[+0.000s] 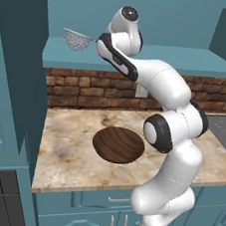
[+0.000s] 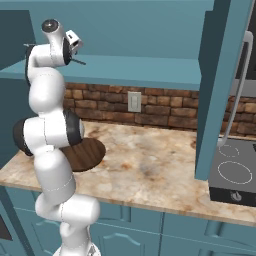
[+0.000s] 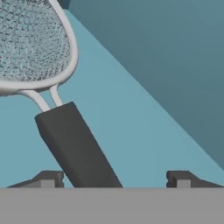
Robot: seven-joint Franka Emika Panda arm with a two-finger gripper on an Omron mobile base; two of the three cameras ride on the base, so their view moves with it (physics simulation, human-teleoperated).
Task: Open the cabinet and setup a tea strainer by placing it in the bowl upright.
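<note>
I am looking at a kitchen corner: a mottled tan stone table (image 1: 76, 145) runs under a red-brown brick backsplash (image 1: 88, 89), with a white wall outlet (image 2: 133, 101) set in the bricks. Teal lower cupboards with short silver handles sit beneath the table. To the right lies a dark cooktop (image 2: 235, 175) with ring markings; at lower left in the left base view a dark oven front shows.

The cabinet (image 1: 146, 19) above stands open. Its right door (image 2: 220, 85) swings out over the table edge, silver bar handle (image 2: 239, 85) on its outer face, and it blocks part of my right base view of the cooktop. The left door (image 1: 16, 63) hangs open at the left. The teal shelf (image 1: 191, 62) inside is exposed.

The bowl (image 1: 118, 144), dark brown wood, sits on the table, partly behind the arm's elbow from the right side.

The tea strainer (image 1: 78, 39) lies on the cabinet shelf, mesh basket to the left, dark handle (image 3: 76, 146) pointing toward the arm. My hand (image 3: 113, 179) is up at shelf level, right at the handle end. In the hand view the fingertips (image 3: 47, 178) stand wide apart, and the handle passes between them, nearer the left tip; I cannot tell whether it touches. The hand is open, gripping nothing.
</note>
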